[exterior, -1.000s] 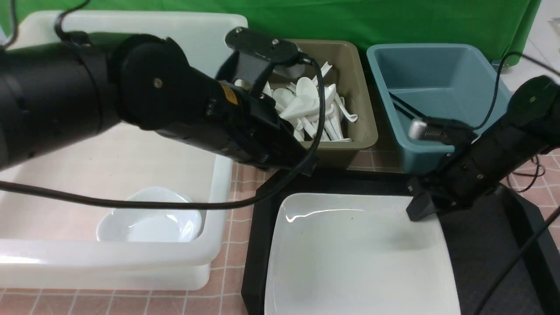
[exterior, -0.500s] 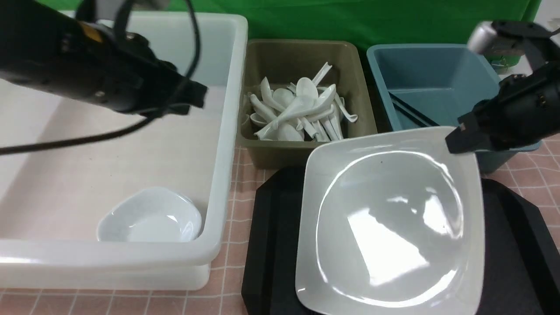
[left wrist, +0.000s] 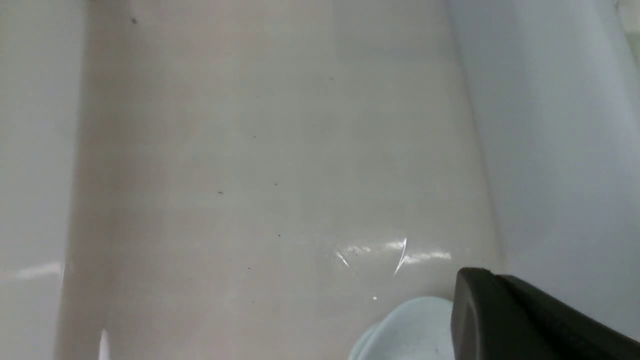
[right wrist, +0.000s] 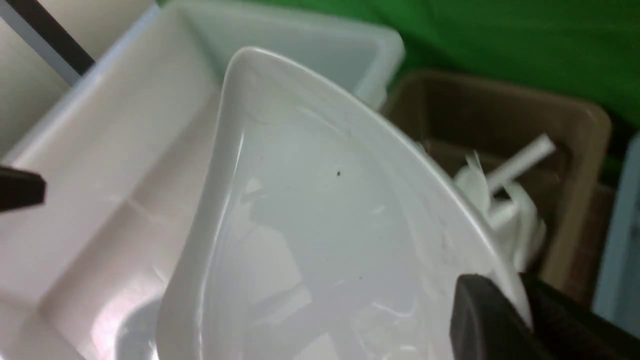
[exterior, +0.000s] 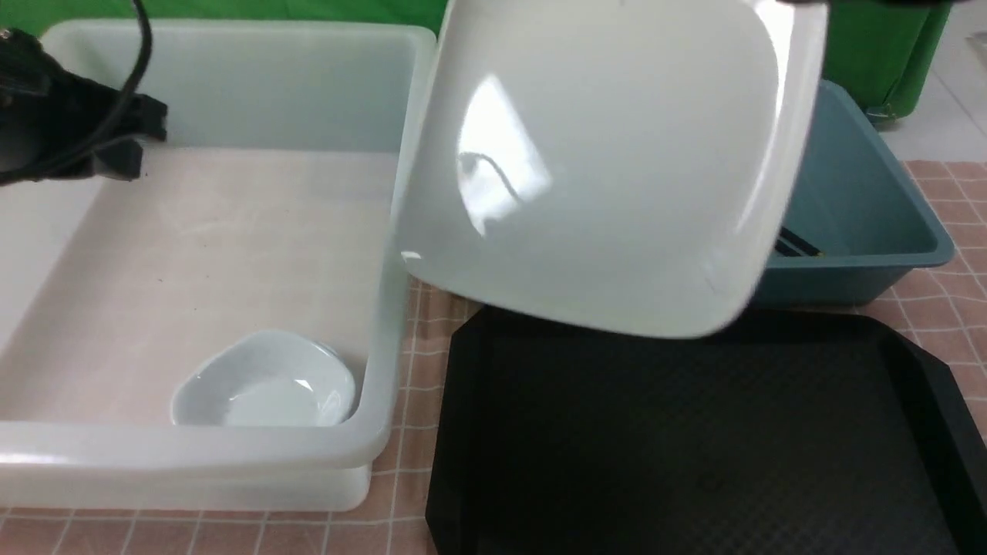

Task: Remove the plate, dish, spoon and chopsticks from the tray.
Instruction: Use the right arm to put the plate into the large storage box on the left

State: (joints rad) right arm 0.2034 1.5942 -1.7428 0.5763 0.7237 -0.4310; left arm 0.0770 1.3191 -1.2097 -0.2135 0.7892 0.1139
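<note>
My right gripper [right wrist: 505, 285] is shut on the rim of the large white plate [right wrist: 320, 235]. In the front view the plate [exterior: 609, 162] hangs high and tilted above the black tray [exterior: 694, 439], with its top face towards the camera and its left edge over the white tub's rim. The right gripper itself is out of the front view. My left gripper [exterior: 143, 139] is shut and empty over the white tub's far left; one finger [left wrist: 525, 320] shows. The small white dish [exterior: 262, 381] lies in that tub. The black chopsticks [exterior: 798, 245] lie in the blue tub. Several white spoons [right wrist: 505, 200] lie in the olive tub.
The big white tub [exterior: 385, 308] stands left of the tray. The blue tub [exterior: 864, 231] stands behind the tray at the right. The olive tub [right wrist: 575, 165] is between them, hidden by the plate in the front view. A green cloth hangs behind.
My right gripper has lifted the plate off the tray, up and to the left, tilting it. My left arm has drawn back from the olive tub to the far left over the white tub.
</note>
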